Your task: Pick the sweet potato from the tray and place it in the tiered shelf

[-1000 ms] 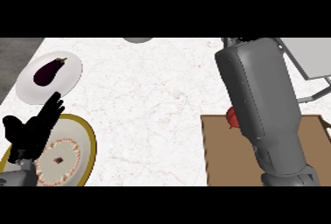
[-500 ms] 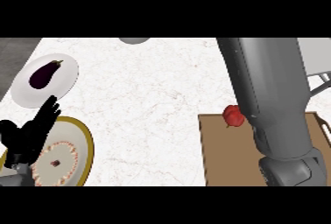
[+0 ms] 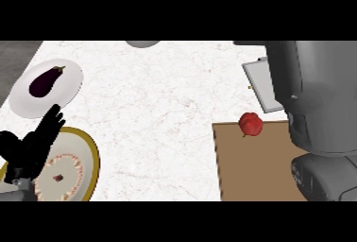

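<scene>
A brown tray (image 3: 244, 170) lies at the lower right of the counter. On its far edge sits a small red vegetable (image 3: 251, 124); no sweet potato shows. My right forearm (image 3: 317, 94) rises over the tray and fills the right side, and its hand is out of view. A pale grey shelf panel (image 3: 260, 85) sticks out from behind that forearm. At the lower left, my left hand (image 3: 31, 149) rests open with its fingers pointing up.
A dark purple eggplant (image 3: 45, 82) lies on a white plate (image 3: 70, 92) at the far left. A gold-rimmed plate (image 3: 87, 156) with a round printed pattern sits beside my left hand. A grey rounded object (image 3: 143, 43) shows at the counter's far edge.
My right forearm has swung to the right and upward, uncovering the red vegetable on the tray. The left hand has stayed where it was.
</scene>
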Robot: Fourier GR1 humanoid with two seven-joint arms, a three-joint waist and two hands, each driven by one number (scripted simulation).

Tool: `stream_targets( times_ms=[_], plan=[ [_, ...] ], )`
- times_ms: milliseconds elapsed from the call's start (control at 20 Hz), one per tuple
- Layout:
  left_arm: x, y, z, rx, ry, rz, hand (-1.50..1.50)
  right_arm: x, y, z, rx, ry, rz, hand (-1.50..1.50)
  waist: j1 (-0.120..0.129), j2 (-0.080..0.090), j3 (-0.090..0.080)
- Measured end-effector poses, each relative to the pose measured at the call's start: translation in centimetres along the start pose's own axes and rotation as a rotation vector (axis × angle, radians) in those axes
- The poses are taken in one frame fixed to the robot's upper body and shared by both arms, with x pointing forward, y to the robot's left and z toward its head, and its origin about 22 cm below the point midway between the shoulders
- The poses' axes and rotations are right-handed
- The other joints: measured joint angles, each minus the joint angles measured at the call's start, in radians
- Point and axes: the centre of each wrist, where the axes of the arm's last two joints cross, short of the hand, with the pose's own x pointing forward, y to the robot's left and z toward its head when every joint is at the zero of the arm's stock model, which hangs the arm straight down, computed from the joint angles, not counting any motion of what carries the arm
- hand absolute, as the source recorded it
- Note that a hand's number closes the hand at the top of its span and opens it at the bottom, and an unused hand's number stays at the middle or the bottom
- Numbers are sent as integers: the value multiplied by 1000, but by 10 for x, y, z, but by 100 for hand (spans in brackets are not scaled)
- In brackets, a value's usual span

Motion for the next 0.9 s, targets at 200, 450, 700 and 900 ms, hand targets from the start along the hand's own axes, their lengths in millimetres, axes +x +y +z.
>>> stream_targets(
  times_ms=[200,450,700,900],
  plan=[
    [-1,1,2,0,-2,-2,0,-7,6,-26,-14,36,51,150,-3,1,0],
    [-2,4,1,11,-1,0,0,-18,17,-47,-18,71,114,150,-11,0,0],
    [-3,6,2,11,-3,-1,0,-32,28,-71,-9,116,137,150,-10,0,1],
    [-2,5,2,15,-3,-2,0,-47,38,-85,6,153,122,150,-11,0,1]
  ],
)
